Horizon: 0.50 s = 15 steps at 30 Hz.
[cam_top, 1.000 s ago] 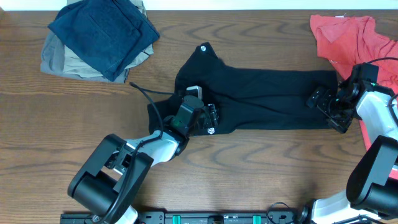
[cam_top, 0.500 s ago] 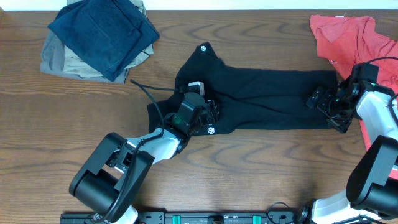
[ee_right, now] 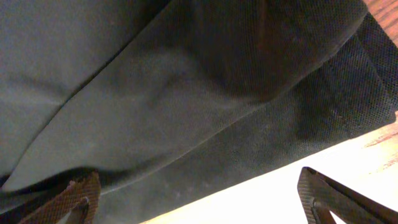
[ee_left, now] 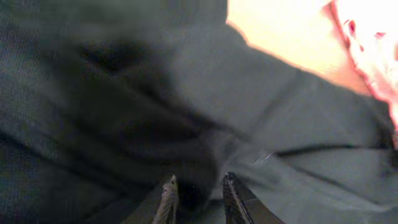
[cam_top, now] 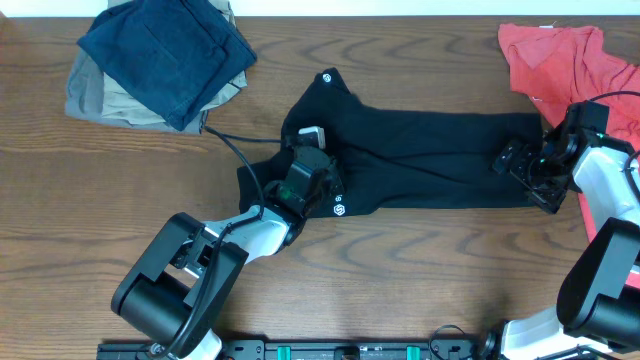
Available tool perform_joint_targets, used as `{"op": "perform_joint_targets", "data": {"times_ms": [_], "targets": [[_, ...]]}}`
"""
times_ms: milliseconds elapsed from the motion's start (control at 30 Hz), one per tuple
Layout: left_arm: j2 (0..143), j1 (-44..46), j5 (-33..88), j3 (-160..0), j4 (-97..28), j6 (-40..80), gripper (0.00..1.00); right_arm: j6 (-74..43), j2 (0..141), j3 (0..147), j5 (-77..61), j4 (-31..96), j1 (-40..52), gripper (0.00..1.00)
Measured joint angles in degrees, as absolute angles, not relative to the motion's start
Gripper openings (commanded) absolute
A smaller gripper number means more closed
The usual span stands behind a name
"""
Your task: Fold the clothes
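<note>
Black cloth is not yet pinched between the fingers (ee_left: 168, 198) of the left tool (ee_left: 199, 190), which stand close together around a raised ridge of fabric at the bottom centre of the left wrist view. The right tool (ee_right: 202, 193) is fully released: one finger hangs over the fabric at the lower left of its view, the other over bare wood at the lower right, straddling the garment's edge without gripping it.

Seen from overhead, the black garment (cam_top: 430, 160) lies stretched across the centre of the tabletop (cam_top: 100, 210), its broader end at centre-left under the left arm and its narrow end at the right, beside the right arm. A small white round logo (cam_top: 326, 77) shows at its upper tip. A coral-red shirt (cam_top: 560, 55) lies in the upper right corner; a navy garment (cam_top: 165, 50) rests on a khaki one (cam_top: 90, 100) in the upper left.

The step in hand appears to be taking hold of both ends for a first fold. The right tool would next need to clamp the near edge before either end is lifted and carried over.
</note>
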<state>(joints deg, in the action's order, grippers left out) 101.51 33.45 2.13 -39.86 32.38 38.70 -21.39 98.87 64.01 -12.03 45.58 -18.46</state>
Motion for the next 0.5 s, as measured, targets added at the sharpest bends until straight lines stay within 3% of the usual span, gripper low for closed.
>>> {"op": "perform_joint_targets", "data": {"times_ms": [267, 333, 500], "targets": [[101.51, 33.45, 0.75, -39.9, 34.39, 38.26, 0.22, -21.39, 98.87, 64.01, -12.03, 45.6, -18.46, 0.99], [101.54, 33.45, 0.64, -39.9, 34.3, 38.02, 0.31, -21.39, 98.87, 64.01, -12.03, 45.6, -18.46, 0.99], [101.54, 33.45, 1.28, -39.97, 31.79, 38.96, 0.41, -21.39, 98.87, 64.01, -12.01, 45.58, -18.46, 0.99]]}}
